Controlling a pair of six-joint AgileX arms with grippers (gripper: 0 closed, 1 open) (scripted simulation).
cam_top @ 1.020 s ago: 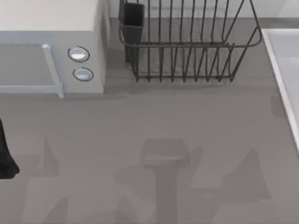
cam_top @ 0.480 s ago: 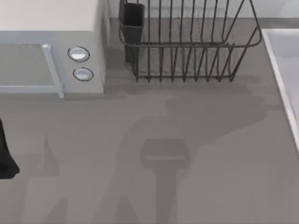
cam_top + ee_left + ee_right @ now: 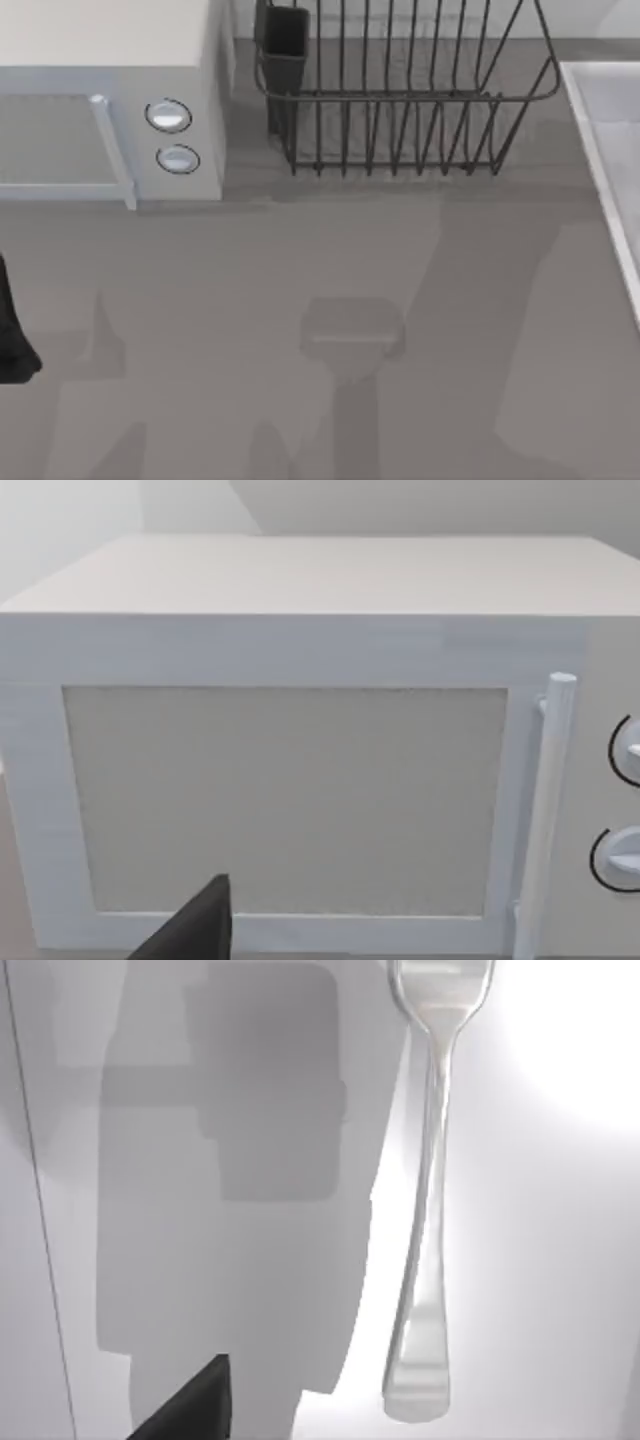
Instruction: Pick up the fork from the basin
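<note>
The fork [image 3: 425, 1210], shiny silver, lies flat on the pale floor of the basin [image 3: 540, 1210] in the right wrist view, tines at one end and its rounded handle end at the other. A dark part of my right gripper [image 3: 195, 1410] shows at the edge of that view, off to the side of the handle end and not touching the fork. A large shadow falls on the basin floor beside the fork. In the top view the basin [image 3: 615, 120] sits at the right edge with its raised rim. My left arm [image 3: 10, 340] is parked at the far left edge.
A white microwave [image 3: 110, 100] stands at the back left, and the left wrist view faces its door [image 3: 300, 780] close up. A black wire dish rack [image 3: 400, 100] with a dark cup [image 3: 285, 40] stands at the back middle. Grey tabletop [image 3: 250, 280] spreads in front.
The broad arm shadow on the tabletop has swung to the right, toward the basin. The left arm, microwave and rack have not moved.
</note>
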